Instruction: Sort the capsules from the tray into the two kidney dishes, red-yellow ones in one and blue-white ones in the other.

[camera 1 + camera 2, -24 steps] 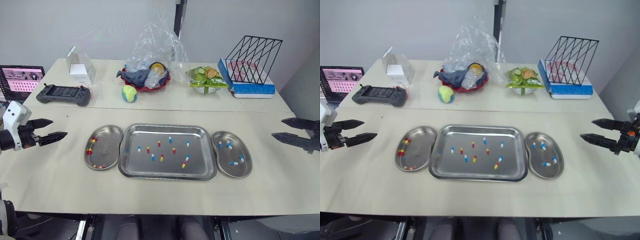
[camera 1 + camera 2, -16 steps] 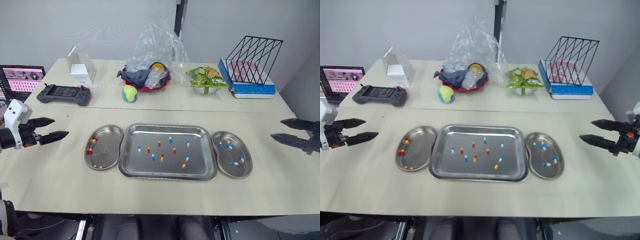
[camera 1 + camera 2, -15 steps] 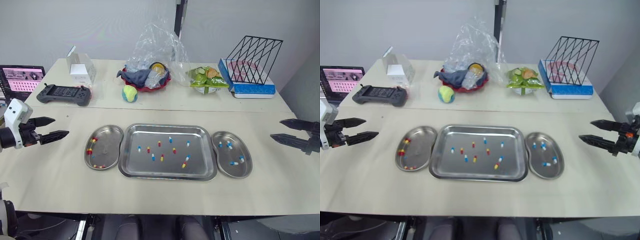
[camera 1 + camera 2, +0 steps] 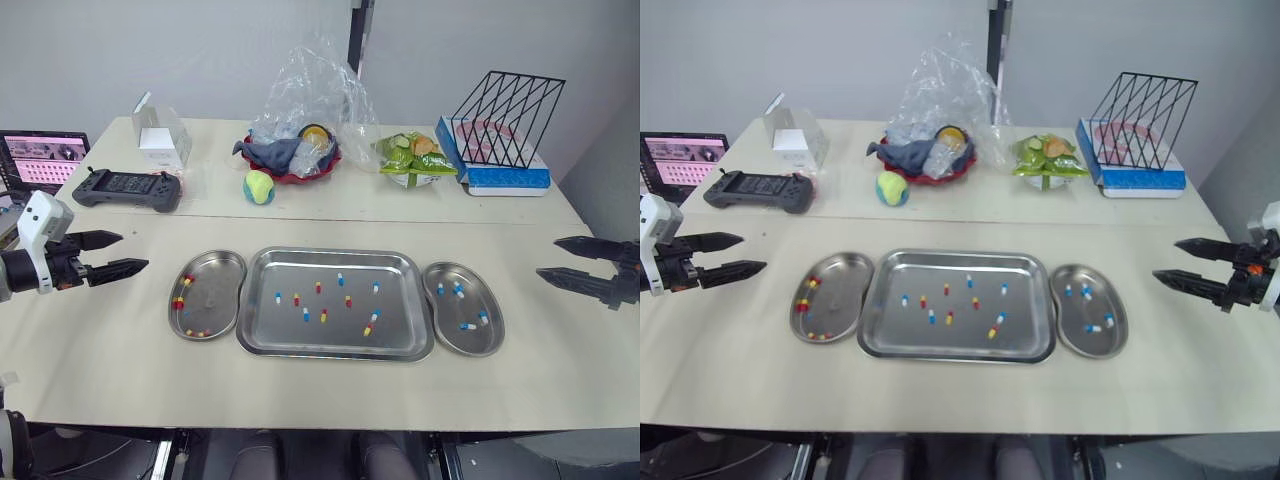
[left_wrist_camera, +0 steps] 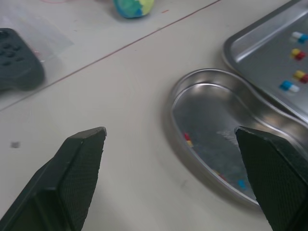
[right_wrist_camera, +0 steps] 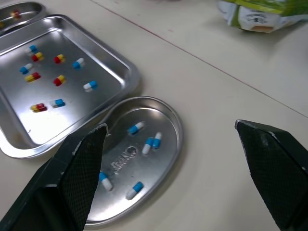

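On the bench (image 4: 300, 390) the tray (image 4: 336, 252) lies central, the left kidney dish (image 4: 218, 280) just beside its 9 o'clock edge and the right kidney dish (image 4: 470, 345) just beside its 3 o'clock edge. Our left gripper (image 4: 133, 251) hovers well out at 9 o'clock of its dish and our right gripper (image 4: 548, 256) well out at 3 o'clock of the other. Both have their fingers spread wide and hold nothing.

We judge the step to be reaching in for the next capsule. Going by what the dishes already hold, red-yellow capsules (image 4: 296, 299) go to 9 o'clock and blue-white capsules (image 4: 376, 286) to 3 o'clock. We would give each arm its own colour and pick a capsule lying apart from its neighbours. We would come straight down, straddle it across its short side and close gently so it does not skid on the steel.

A stamp (image 6: 122, 162) pressed into the right dish's floor cannot be read. Neither can the print on the green packet (image 6: 260, 12) at 12 o'clock.
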Controlling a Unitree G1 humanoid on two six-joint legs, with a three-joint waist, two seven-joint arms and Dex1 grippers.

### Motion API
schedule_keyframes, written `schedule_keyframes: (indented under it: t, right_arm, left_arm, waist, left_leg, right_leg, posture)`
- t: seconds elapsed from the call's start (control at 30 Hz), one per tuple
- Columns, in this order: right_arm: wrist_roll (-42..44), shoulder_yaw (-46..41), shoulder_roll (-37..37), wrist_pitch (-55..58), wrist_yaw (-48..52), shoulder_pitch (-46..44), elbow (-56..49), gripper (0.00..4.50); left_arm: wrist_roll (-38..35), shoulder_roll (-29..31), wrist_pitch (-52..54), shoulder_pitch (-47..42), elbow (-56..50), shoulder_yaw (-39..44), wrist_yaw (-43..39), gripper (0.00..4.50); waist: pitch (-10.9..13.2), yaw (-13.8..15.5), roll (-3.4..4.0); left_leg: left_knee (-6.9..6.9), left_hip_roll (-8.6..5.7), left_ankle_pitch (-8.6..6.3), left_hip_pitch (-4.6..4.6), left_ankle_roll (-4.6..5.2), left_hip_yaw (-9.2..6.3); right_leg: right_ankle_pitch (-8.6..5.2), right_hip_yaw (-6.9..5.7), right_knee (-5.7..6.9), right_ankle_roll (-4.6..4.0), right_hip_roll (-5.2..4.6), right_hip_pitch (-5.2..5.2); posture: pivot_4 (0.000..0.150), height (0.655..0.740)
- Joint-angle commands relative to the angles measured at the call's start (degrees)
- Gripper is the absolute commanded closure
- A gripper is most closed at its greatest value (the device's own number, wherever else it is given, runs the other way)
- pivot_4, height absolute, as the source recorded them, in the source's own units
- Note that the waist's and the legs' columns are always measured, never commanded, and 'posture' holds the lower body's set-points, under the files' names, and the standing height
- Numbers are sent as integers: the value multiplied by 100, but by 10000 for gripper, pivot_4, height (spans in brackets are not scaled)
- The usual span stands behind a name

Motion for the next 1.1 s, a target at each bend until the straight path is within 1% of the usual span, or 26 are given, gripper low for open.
schedule_keyframes:
  t: [0.03,0.17,0.23,0.37,0.43,0.53,0.63,0.7,0.77,0.83,0.93,1.0,1.03,1.1]
  right_arm:
    - [417,-204,-98,426,17,163,-880,160]
    - [730,-293,-48,880,-180,440,-1812,160]
    - [871,-348,-24,1060,-299,591,-2213,160]
    - [1149,-544,4,1367,-514,938,-2947,160]
    - [1278,-632,60,1497,-684,1055,-3256,160]
    - [1384,-530,218,1638,-1085,1070,-3770,160]
    - [1486,-93,580,1922,-1839,585,-4186,160]
    - [1450,416,956,2234,-2433,66,-4374,160]
    - [1445,827,1226,2433,-2704,-323,-4483,160]
    - [1446,1172,1523,2519,-2872,-642,-4545,160]
    - [1150,2048,2190,2420,-3133,-1244,-4582,160]
    - [761,2727,2700,2310,-3279,-1696,-4349,160]
    - [607,2935,2846,2238,-3287,-1821,-4253,160]
    - [124,3613,3186,2060,-3275,-2136,-3910,160]
  left_arm:
    - [-419,135,564,192,-915,188,-135,0]
    - [-725,134,1063,641,-2006,133,-197,0]
    - [-871,52,1362,693,-2562,49,-29,0]
    - [-978,-168,1674,344,-3378,-404,214,0]
    - [-1016,-251,1765,155,-3570,-585,245,0]
    - [-1205,-295,1847,37,-3678,-585,141,0]
    - [-1224,-203,1741,91,-3524,-503,22,0]
    - [-1205,-113,1604,246,-3447,-385,-91,0]
    - [-1243,-63,1546,366,-3444,-255,-156,0]
    - [-1262,-27,1474,513,-3460,-92,-168,0]
    - [-1369,-14,1348,970,-3590,469,-189,0]
    - [-1330,-59,1173,1403,-3697,953,-78,0]
    - [-1333,-67,1151,1558,-3738,1098,-29,0]
    - [-1270,-213,960,2158,-3933,1666,68,0]
  waist:
    - [0,4,0]
    - [0,2,0]
    - [0,21,0]
    - [0,112,0]
    - [0,126,0]
    - [-1,114,-2]
    - [-1,34,-1]
    - [-1,2,-1]
    - [-1,-46,-1]
    - [0,-28,-1]
    - [0,-22,-1]
    - [0,-41,-1]
    - [0,-39,-1]
    - [0,-34,-1]
  left_leg:
    - [1,0,0,1,0,0]
    - [1,0,0,1,0,-2]
    - [1,1,0,0,0,-3]
    - [9,-1,0,1,0,-5]
    - [16,-2,0,-1,0,-6]
    - [18,-2,0,-1,0,-8]
    - [17,-1,-1,0,1,-13]
    - [17,-1,0,1,1,-16]
    - [17,0,0,2,1,-17]
    - [16,2,0,-3,1,-19]
    - [16,2,-1,-7,2,-17]
    - [16,3,-1,-10,2,-17]
    - [16,5,-1,-10,2,-15]
    - [16,6,-1,-14,2,-15]
  right_leg:
    - [0,0,0,0,0,2]
    - [0,0,2,0,0,1]
    - [0,0,1,0,0,1]
    - [-1,0,1,1,0,6]
    - [-1,0,1,1,0,7]
    - [-1,0,2,1,1,7]
    - [-1,2,2,1,6,5]
    - [-1,2,6,1,9,3]
    - [-1,2,6,0,10,2]
    - [-2,1,7,-2,11,-2]
    - [-3,0,1,-3,9,-3]
    - [-3,0,2,-3,9,-7]
    - [-3,0,4,-4,9,-10]
    - [-3,-3,5,-5,9,-15]
  posture:
    - [1500,7334]
    - [1500,7334]
    - [1500,7334]
    - [1500,7334]
    - [1500,7334]
    - [1500,7334]
    - [1500,7334]
    - [1500,7334]
    - [1500,7334]
    - [1500,7334]
    - [1500,7334]
    - [1500,7334]
    - [1500,7334]
    - [1500,7334]
